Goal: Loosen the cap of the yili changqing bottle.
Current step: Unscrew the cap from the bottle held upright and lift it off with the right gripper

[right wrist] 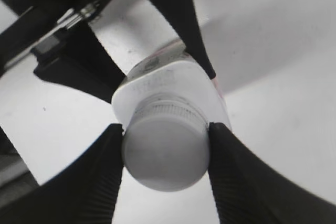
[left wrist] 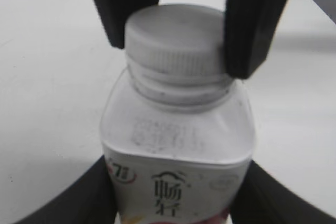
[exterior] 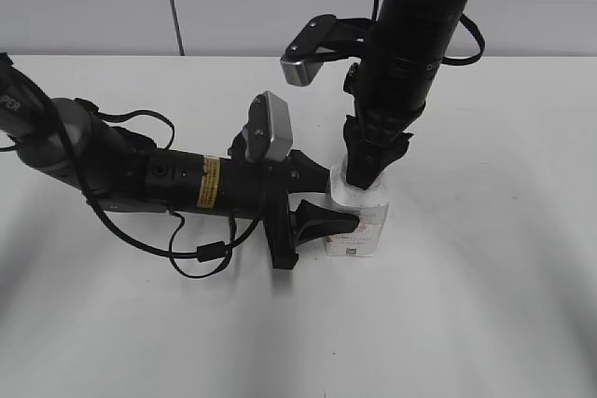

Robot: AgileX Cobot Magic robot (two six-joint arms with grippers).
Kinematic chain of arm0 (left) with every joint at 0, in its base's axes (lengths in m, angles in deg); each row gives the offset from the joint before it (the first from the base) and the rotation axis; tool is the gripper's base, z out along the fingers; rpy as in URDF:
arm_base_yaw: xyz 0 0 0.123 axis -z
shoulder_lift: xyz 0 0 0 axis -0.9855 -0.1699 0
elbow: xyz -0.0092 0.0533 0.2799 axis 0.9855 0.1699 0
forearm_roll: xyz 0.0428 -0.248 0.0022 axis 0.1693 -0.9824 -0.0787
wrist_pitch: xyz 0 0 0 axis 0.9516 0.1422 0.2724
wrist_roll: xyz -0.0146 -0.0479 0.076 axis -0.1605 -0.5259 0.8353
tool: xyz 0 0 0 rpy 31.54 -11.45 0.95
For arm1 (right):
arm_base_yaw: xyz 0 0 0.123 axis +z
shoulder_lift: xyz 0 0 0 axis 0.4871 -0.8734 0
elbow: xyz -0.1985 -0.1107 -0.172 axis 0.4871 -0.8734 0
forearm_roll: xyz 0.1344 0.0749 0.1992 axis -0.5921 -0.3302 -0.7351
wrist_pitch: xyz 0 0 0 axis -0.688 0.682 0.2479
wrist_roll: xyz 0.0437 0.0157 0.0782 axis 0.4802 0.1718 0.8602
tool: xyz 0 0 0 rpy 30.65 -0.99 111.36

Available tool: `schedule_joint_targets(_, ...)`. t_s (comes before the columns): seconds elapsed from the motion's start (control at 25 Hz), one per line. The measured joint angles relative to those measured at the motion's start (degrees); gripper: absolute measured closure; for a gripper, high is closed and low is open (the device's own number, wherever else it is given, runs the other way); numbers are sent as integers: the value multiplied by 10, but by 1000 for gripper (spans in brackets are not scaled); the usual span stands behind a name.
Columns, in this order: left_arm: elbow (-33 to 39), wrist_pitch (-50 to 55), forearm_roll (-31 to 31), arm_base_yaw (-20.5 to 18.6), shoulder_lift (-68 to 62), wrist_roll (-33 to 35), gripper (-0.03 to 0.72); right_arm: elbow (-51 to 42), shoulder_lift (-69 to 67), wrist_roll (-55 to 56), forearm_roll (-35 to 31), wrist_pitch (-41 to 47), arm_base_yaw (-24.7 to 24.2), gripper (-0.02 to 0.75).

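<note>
Right of centre in the exterior view, your yili changqing bottle (exterior: 359, 224) stands upright on the white table (exterior: 485, 305), the left gripper (exterior: 328, 200) clamping its body. Up top in the left wrist view, black fingers (left wrist: 249, 30) flank the cap (left wrist: 176, 40). Low in the right wrist view, your right gripper (right wrist: 165, 156) pinches that cap.

Both arms matte black, cylindrical. Left arm (exterior: 177, 179): yellow label strip, loose black cables looping beneath. Silver-grey camera housings (exterior: 270, 128) at each wrist. Gripper fingers (right wrist: 94, 182) black, ribbed inner pads.
</note>
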Motion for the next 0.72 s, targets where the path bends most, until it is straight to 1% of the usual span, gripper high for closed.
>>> schedule_joint_targets(0.08, 0, 0, 0, 0, 0, 0, 312, 0, 0, -120, 0, -1, 0, 346)
schedule_joint_targets(0.12, 0, 0, 0, 0, 0, 0, 312, 0, 0, -162, 0, -1, 0, 346)
schedule_joint_targets(0.16, 0, 0, 0, 0, 0, 0, 312, 0, 0, -203, 0, -1, 0, 346)
schedule_joint_targets(0.24, 0, 0, 0, 0, 0, 0, 312, 0, 0, -249, 0, -2, 0, 346)
schedule_joint_targets(0.52, 0, -1, 0, 0, 0, 0, 312, 12, 0, -274, 2, 11, 0, 347)
schedule_joint_targets(0.72, 0, 0, -1, 0, 0, 0, 312, 50, 0, -276, 6, 19, 0, 349)
